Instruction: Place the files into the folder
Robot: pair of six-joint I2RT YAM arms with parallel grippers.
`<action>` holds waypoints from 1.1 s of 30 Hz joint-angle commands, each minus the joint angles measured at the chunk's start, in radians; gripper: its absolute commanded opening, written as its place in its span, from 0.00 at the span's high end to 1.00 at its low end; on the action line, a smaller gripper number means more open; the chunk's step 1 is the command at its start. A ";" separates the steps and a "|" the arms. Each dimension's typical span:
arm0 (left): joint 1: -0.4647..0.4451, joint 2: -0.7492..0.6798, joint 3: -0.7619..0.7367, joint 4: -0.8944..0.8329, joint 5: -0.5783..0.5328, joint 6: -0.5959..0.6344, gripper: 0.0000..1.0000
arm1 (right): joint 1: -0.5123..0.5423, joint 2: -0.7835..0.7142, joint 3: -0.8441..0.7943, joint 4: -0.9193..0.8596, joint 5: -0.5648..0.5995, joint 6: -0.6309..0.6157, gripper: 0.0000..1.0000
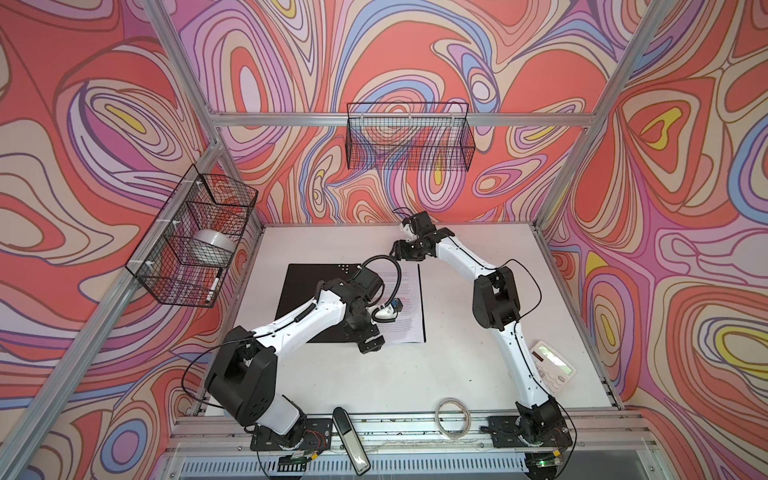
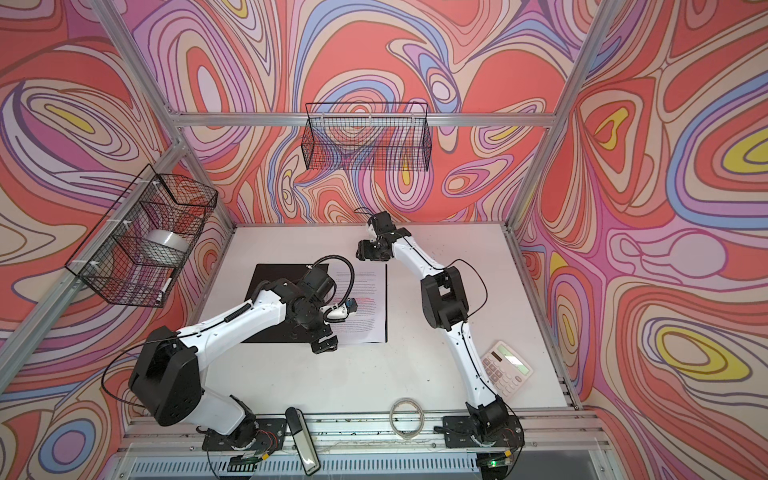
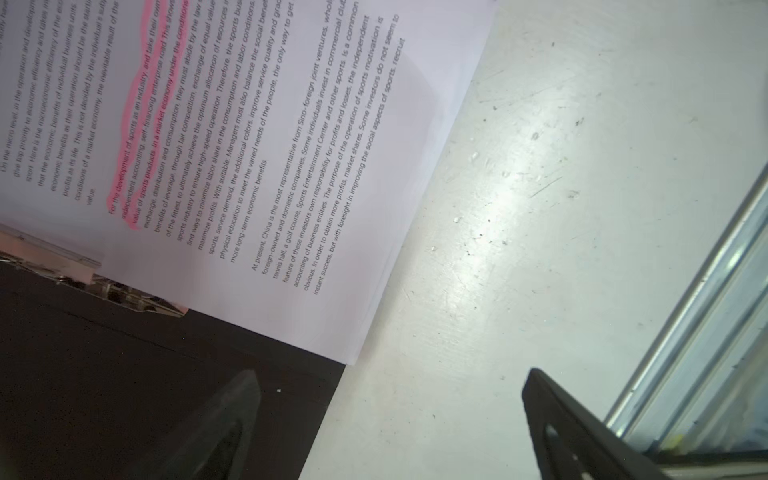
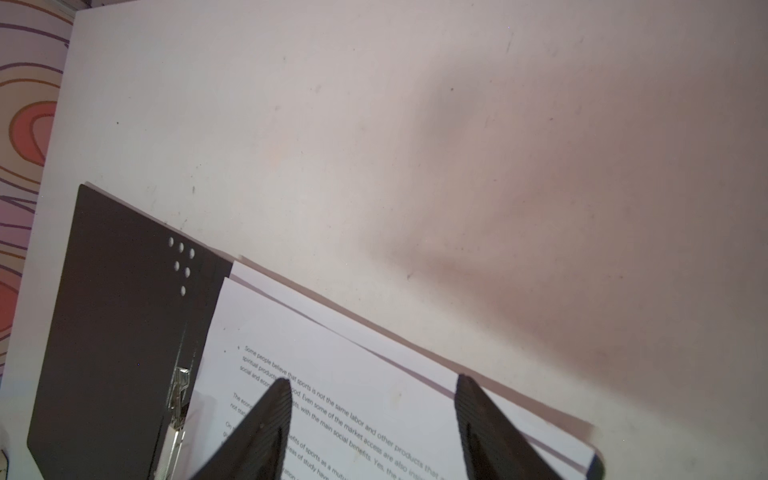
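Files (image 1: 409,316) (image 2: 370,324) lie on the right inner half of the open folder (image 1: 303,282) (image 2: 270,282). Their long axis runs away from the robot, parallel to the spine. The black left flap lies flat on the bench (image 1: 457,374), and the metal spine clip (image 4: 178,399) sits just beside the sheets' inner edge.

The left gripper (image 1: 371,345) (image 2: 324,345) hangs at the folder's near edge by the spine, its 2 fingers spread wide with nothing between them. In the left wrist view 1 finger is over the black inside and the other over bare bench, so they straddle that edge. The sheets' near inner corner is just beyond them.

The right gripper (image 1: 397,250) (image 2: 360,251) is at the far end. Its fingers (image 4: 278,415) are apart and hold nothing, poised over the sheets' far edge, where the stack looks slightly staggered.

Judging from this, what remains is squaring or clamping the sheets and swinging the flap over the spine. The left arm is nearer the flap.

Readable text:
- Right wrist view, top sheet (image 4: 353,374): "Some people believe that sports is not the same labor and other products".
- Left wrist view, the same sheets (image 3: 291,124): "At present, China is the most representative from Sino-foreign joint ventures".
- Left wrist view, pink-highlighted passage (image 3: 141,124): begins "For the development of sports as an industry".

The flap carries 6 pale dots (image 4: 180,266). No brand or cover lettering shows. The key markings on the calculator (image 1: 552,365) are too small to read.
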 commanded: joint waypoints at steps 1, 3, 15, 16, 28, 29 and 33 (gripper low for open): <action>-0.021 -0.034 -0.022 0.106 -0.065 0.019 0.00 | -0.018 0.025 0.037 0.024 -0.040 -0.010 0.33; -0.035 -0.024 -0.041 0.141 -0.086 0.013 0.00 | -0.023 0.037 0.043 0.030 -0.053 -0.007 0.33; -0.136 0.030 -0.163 0.338 -0.134 0.042 0.00 | -0.050 0.098 0.094 0.056 -0.104 0.031 0.32; -0.143 0.036 -0.168 0.355 -0.145 0.042 0.00 | -0.051 0.102 0.094 0.058 -0.106 0.031 0.32; -0.170 0.122 -0.193 0.475 -0.181 0.083 0.00 | -0.055 0.141 0.134 -0.040 -0.149 -0.022 0.32; -0.172 0.129 -0.195 0.482 -0.186 0.083 0.00 | -0.056 0.141 0.134 -0.049 -0.152 -0.027 0.32; -0.172 0.146 -0.195 0.498 -0.198 0.089 0.00 | -0.056 0.147 0.136 -0.080 -0.165 -0.047 0.33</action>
